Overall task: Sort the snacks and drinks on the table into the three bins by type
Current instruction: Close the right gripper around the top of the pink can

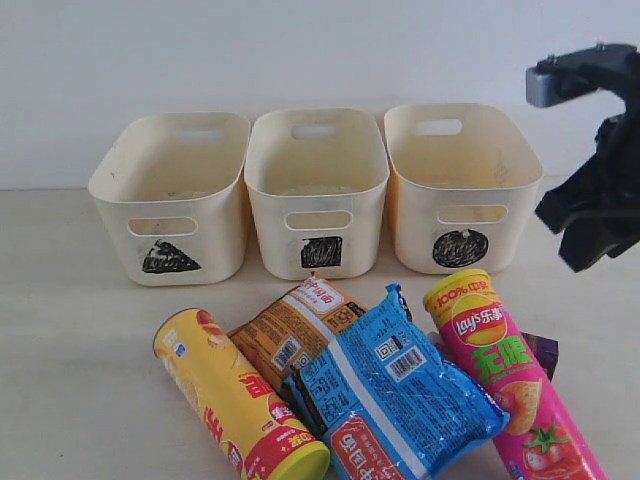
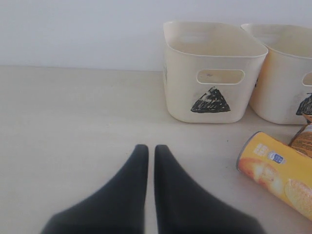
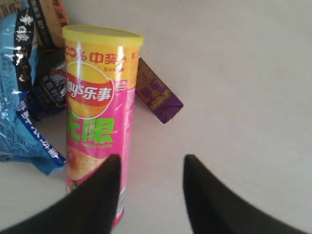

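Note:
A pile lies at the front of the table [image 1: 70,340]: a yellow-red chip can [image 1: 235,405], an orange-brown packet [image 1: 292,335], a blue packet [image 1: 400,395] and a pink-green chip can [image 1: 505,385]. A dark purple carton [image 1: 543,350] peeks out behind the pink can. The blue-and-white carton is hidden. My right gripper [image 3: 151,163] is open above the table, one finger over the pink can [image 3: 95,122], the purple carton [image 3: 157,92] ahead. My left gripper [image 2: 151,148] is shut and empty, off to the left of the yellow can [image 2: 282,170]. In the exterior view only the right arm [image 1: 600,200] shows.
Three cream bins stand in a row at the back: triangle [image 1: 175,195], square [image 1: 317,190] and circle [image 1: 460,185]. All look empty. A pale wall rises behind them. The triangle bin [image 2: 212,73] also stands ahead of my left gripper.

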`<state>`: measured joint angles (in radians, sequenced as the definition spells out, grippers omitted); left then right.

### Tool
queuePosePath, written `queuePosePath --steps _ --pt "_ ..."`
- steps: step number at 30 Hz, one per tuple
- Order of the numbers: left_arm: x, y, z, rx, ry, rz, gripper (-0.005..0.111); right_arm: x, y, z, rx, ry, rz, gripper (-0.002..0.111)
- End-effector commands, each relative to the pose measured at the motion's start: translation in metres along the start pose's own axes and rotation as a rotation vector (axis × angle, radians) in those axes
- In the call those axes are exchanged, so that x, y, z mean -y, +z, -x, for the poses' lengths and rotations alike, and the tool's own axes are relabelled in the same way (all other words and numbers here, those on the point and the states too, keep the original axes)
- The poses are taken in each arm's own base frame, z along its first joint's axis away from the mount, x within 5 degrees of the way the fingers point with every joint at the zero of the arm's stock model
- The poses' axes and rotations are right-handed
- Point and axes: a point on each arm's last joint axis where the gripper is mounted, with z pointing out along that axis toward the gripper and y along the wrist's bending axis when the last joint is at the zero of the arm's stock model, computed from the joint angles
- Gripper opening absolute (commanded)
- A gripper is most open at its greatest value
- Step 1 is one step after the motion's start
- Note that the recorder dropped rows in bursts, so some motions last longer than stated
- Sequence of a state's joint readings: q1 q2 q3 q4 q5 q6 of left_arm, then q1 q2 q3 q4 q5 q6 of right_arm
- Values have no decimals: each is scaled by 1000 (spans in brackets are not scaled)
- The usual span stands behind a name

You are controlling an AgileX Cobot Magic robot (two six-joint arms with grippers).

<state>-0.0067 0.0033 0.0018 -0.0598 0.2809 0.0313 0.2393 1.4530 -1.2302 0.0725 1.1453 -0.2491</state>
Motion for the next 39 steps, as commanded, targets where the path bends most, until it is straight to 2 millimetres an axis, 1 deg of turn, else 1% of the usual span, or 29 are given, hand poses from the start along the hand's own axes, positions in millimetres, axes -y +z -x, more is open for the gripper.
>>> queuePosePath --steps 1,2,4,8,18,26,29,33,35,38,39 --pt "0 0 2 15 -1 -3 4 -7 23 -6 55 2 59 71" --pt "0 0 2 15 -1 -3 4 -8 27 -6 75 -7 69 77" --pt "0 0 2 15 -1 -3 4 -10 35 -7 112 -17 84 81" --pt "0 0 2 15 -1 -3 4 -8 51 -7 147 -6 74 81" --pt "0 0 2 15 -1 -3 4 -12 88 3 111 50 181 81" --pt "0 0 2 15 -1 -3 4 -10 118 7 75 79 197 81" --pt "0 0 2 15 -1 -3 4 -12 125 9 77 91 229 81" --pt "0 0 2 15 -1 -3 4 -14 130 11 98 91 259 81" --pt "0 0 2 15 -1 -3 4 -14 131 11 96 92 259 78" --pt "0 0 2 15 -1 -3 4 -14 131 11 96 92 259 63" --pt "0 0 2 15 -1 -3 4 -14 131 11 96 92 259 47"
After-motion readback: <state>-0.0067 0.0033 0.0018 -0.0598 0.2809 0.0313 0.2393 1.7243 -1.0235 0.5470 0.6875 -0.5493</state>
